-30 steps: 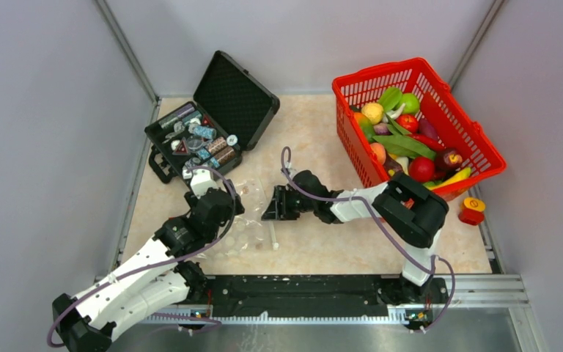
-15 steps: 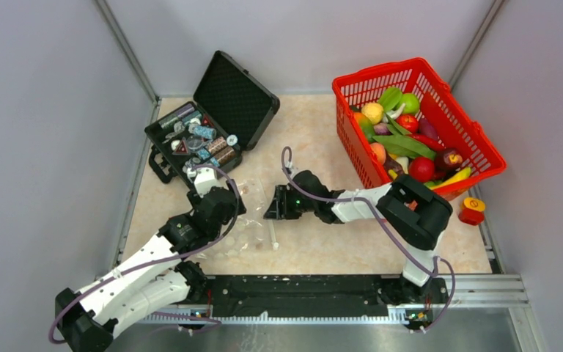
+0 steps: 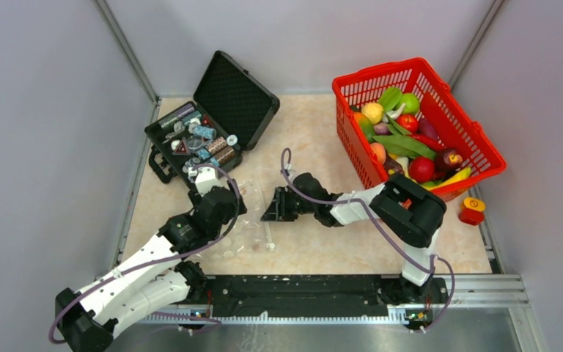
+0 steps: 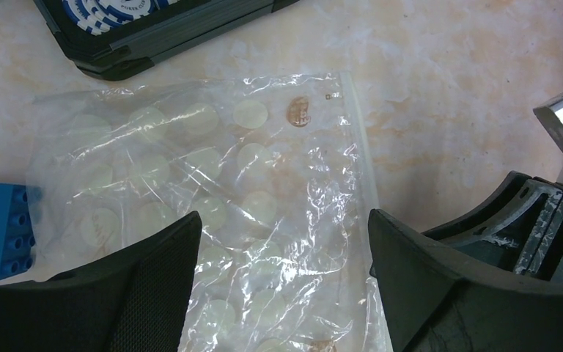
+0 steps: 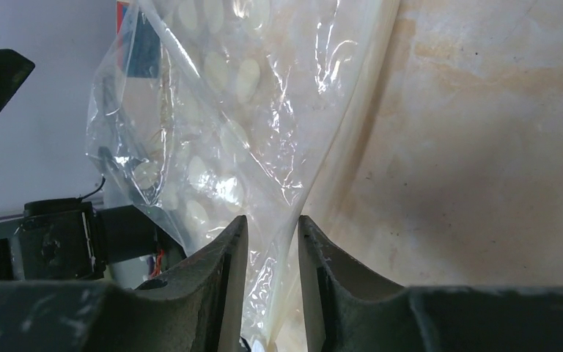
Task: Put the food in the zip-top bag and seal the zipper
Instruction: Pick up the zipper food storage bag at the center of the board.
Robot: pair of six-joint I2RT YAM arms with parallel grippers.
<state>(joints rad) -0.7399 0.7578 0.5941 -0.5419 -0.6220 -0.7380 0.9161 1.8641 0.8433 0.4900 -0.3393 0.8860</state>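
Zip-top bag (image 4: 212,198), one, between left gripper (image 4: 284,215), right gripper (image 5: 271,220)

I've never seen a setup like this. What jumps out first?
The bright red mesh basket at the back right, heaped with glossy toy fruits and vegetables. Then, left of centre, the clear crinkly zip-top bag, its whitish zipper strip between the right gripper's part-open fingers while the left gripper hovers open above it.
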